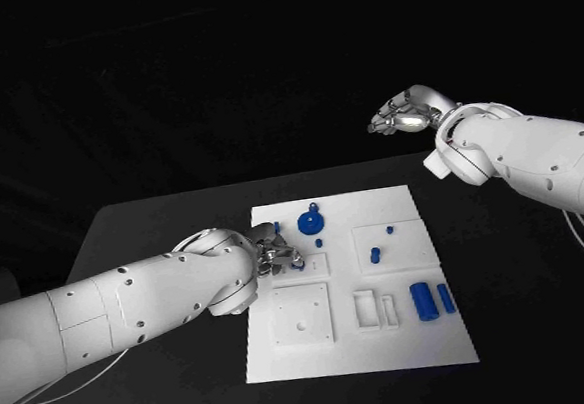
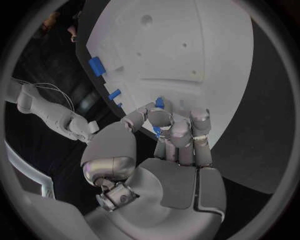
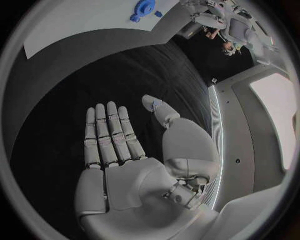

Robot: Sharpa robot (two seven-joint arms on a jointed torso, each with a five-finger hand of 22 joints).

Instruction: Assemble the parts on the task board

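Head view: task board (image 1: pixel 358 350) mid-table. Left hand (image 1: pixel 276 257) at its 9 o'clock edge, fingers pinching a small blue part (image 2: pixel 159 103). Right hand (image 1: pixel 400 117) off at 1 o'clock, flat, spread, holding nothing. Blue disc (image 1: pixel 310 224) near 12; two blue cylinders (image 1: pixel 433 300) toward 4.

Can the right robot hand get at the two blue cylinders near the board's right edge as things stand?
Probably yes. The right robot hand is open and raised beyond the table, and nothing stands between it and the blue cylinders; the left robot hand works across the task board.
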